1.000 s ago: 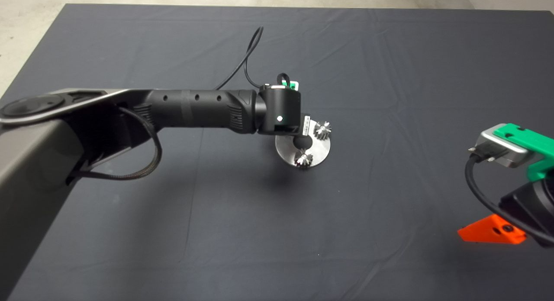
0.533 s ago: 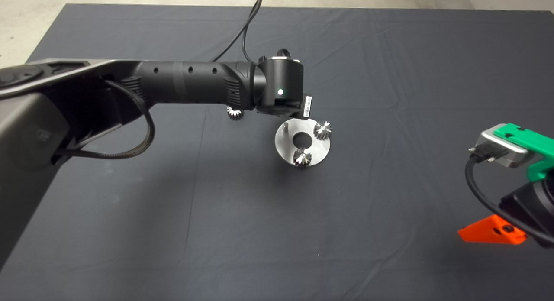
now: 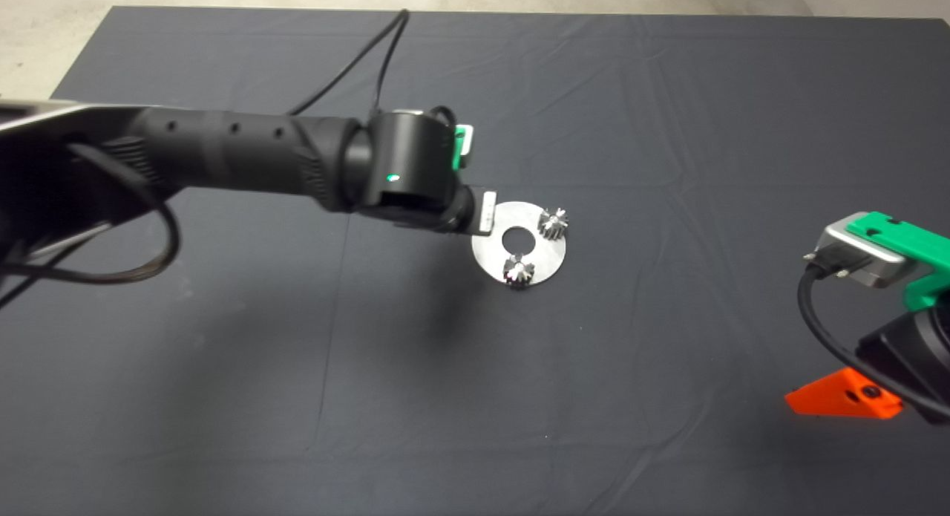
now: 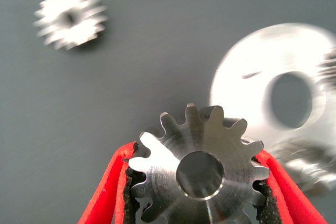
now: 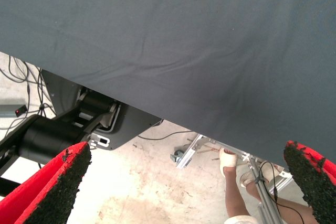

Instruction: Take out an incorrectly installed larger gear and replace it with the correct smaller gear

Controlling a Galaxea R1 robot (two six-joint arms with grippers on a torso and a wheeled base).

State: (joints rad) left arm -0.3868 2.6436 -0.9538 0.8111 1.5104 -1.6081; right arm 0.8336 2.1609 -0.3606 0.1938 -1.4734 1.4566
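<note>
In the left wrist view my left gripper [image 4: 195,156] is shut on the larger gear [image 4: 202,169], a wide steel gear with a dark bore, held above the mat. The smaller gear [image 4: 70,18] lies loose on the mat, blurred and bright, apart from the round steel plate [image 4: 247,77]. In the head view the left wrist [image 3: 408,171] hovers just left of the plate [image 3: 542,252] and hides the held gear, the loose gear and the plate's far-left peg. Two small gears [image 3: 553,223] [image 3: 519,269] sit on the plate. My right gripper [image 5: 184,182] is open and parked at the mat's right edge.
The plate has a round centre hole [image 3: 517,240]. A red finger [image 3: 842,401] of the parked right gripper shows at the lower right. The right wrist view shows the mat's edge, the robot base [image 5: 58,135], cables and a person's leg [image 5: 233,187] on the floor.
My left gripper left the plate's far-left peg, which showed bare half a second ago, and moved left with the gear. The loose gear seen then is now hidden under the arm. The right arm has not moved.
</note>
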